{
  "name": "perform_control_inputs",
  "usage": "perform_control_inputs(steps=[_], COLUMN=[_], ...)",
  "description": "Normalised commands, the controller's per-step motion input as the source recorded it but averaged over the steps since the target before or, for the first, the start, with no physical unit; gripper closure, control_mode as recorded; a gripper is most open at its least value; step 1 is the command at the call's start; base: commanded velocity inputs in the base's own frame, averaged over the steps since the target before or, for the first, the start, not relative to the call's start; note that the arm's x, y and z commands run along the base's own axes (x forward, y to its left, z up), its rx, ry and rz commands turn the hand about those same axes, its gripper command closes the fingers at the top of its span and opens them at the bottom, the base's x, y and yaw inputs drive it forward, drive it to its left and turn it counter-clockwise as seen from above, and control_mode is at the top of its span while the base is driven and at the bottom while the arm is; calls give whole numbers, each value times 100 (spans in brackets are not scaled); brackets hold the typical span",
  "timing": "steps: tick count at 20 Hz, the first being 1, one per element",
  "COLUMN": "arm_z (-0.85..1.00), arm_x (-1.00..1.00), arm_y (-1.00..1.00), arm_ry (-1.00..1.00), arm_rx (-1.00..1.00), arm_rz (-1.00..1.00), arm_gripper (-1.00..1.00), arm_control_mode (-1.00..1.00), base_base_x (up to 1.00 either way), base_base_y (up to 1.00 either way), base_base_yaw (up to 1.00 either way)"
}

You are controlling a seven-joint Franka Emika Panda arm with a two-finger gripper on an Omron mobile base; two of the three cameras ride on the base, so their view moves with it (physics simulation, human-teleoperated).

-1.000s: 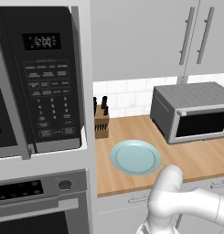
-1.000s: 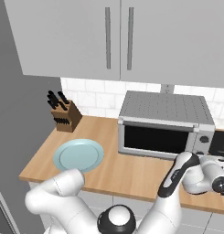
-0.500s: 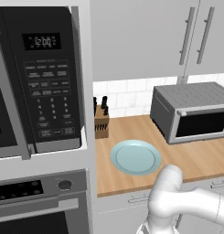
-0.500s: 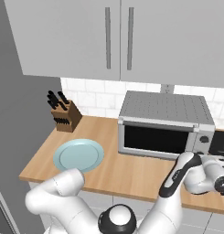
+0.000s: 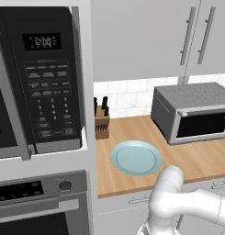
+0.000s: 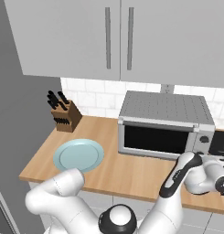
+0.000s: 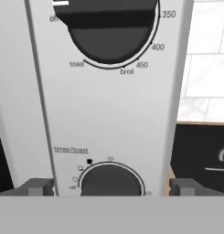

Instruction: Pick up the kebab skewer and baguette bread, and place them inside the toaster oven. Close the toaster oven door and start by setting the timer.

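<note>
Left base view looks over the wooden counter [image 5: 196, 158], where the toaster oven [image 5: 192, 112] stands at the far right with its door [image 5: 203, 125] shut. A pale blue plate [image 5: 136, 157] lies bare to its left, and a knife block [image 5: 101, 120] sits against the tiled wall behind the plate. A black microwave [image 5: 38, 80] and a built-in oven [image 5: 40, 202] take up the left side. The white arm crosses the lower right corner, over the counter's front edge.

Right base view adds the toaster oven's right end, where the arm's wrist bends in front of the control panel [image 6: 203, 141]. Bare counter lies between the plate [image 6: 78, 155] and the toaster oven [image 6: 166, 123]. What lies inside the oven cannot be made out through its dark glass.

Hand view faces that panel [image 7: 109, 105] up close. The gripper [image 7: 106, 186] has its fingertips [image 7: 38, 186] wide apart, one on each side of the timer knob [image 7: 109, 182] marked "timer/toast", not touching it. A larger temperature knob [image 7: 109, 27] sits above. A strip of counter and white tile show past the panel's right edge.
</note>
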Motion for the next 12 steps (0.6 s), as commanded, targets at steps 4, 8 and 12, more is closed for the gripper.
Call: perform_control_inputs(steps=[4,8,12], arm_z=[0,0,0], arm_x=[0,0,12], arm_y=[0,0,0], arm_ry=[0,0,0], arm_rx=[0,0,0], arm_rz=[-9,-7,-1], arm_gripper=[-100,-100,-100], arm_control_mode=[-100,-100,-100], base_base_x=[0,0,0], base_base_y=[0,0,0], base_base_yaw=[0,0,0])
